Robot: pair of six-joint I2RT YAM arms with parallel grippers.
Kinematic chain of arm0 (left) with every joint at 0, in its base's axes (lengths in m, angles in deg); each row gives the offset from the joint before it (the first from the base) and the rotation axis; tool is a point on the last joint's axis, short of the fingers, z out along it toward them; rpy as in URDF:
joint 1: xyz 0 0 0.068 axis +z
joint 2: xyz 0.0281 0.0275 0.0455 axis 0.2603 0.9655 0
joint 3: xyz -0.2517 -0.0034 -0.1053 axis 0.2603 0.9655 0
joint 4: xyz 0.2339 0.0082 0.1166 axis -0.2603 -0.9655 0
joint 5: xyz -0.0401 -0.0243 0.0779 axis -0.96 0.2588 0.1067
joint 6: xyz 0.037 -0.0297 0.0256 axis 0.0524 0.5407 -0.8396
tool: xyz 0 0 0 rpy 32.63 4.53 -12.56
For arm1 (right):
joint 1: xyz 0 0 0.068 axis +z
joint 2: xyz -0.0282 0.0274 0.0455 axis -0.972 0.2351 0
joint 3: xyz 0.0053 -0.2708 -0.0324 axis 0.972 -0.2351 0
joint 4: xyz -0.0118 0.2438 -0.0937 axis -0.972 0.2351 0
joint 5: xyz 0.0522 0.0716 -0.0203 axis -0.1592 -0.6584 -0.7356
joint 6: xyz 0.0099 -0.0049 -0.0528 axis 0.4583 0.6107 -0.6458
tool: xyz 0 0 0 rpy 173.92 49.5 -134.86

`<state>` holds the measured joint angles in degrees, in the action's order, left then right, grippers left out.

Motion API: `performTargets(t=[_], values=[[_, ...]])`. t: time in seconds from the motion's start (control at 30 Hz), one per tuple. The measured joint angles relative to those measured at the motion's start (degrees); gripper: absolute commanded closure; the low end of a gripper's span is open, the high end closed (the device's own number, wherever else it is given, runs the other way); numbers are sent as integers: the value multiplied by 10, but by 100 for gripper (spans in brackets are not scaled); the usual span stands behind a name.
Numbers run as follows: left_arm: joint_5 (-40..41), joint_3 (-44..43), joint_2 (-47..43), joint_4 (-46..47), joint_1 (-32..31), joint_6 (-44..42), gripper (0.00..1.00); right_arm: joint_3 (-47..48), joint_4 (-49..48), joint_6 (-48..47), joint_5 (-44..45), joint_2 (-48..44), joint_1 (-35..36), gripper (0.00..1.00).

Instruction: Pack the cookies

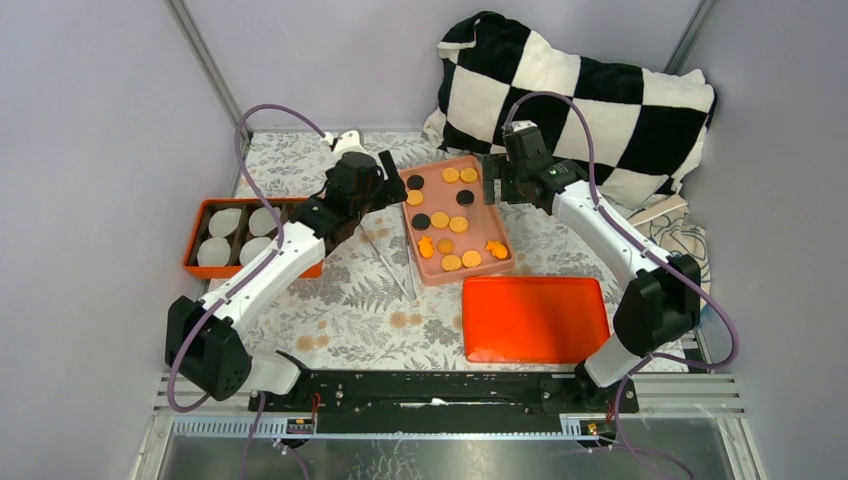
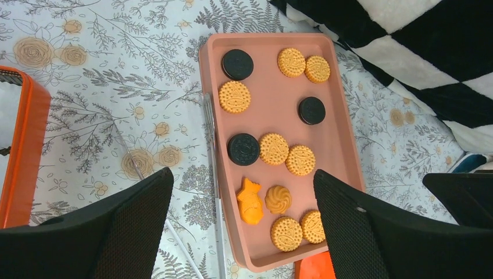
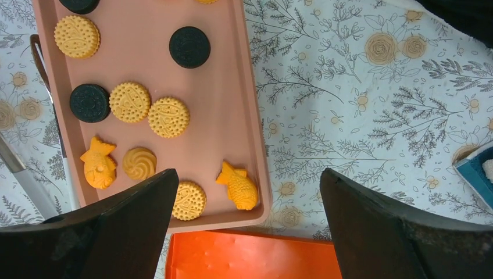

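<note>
The cookies lie in a pink tray [image 1: 485, 228]: several golden round ones [image 1: 458, 225], three black ones [image 1: 465, 197] and two orange fish shapes [image 1: 496, 250]. My left gripper [image 1: 389, 182] is open and empty, above the tray's far left corner. In the left wrist view its gripper [image 2: 243, 175] stands over the tray [image 2: 337, 145], with a fish cookie [image 2: 250, 201] between the fingers. My right gripper [image 1: 490, 183] is open and empty at the tray's far right edge. In the right wrist view it [image 3: 249, 174] hovers over the tray's near right corner and a fish cookie [image 3: 238, 186].
An orange box [image 1: 192, 240] with white paper liners [image 1: 225, 222] stands at the left. An orange lid [image 1: 535, 318] lies in front of the tray. Clear tongs [image 1: 390, 262] lie left of the tray. A checkered pillow [image 1: 590, 100] sits at the back right.
</note>
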<state>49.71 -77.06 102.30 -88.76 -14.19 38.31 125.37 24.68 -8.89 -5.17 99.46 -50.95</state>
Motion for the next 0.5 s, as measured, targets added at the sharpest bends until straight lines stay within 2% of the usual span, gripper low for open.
performTargets(t=[0.33,0.5], values=[[-3,4,6,1,0,0,6,-1,6,10,32,-1,1,0],[-2,-12,49,-1,0,1,9,-1,12,6,13,-1,2,0]])
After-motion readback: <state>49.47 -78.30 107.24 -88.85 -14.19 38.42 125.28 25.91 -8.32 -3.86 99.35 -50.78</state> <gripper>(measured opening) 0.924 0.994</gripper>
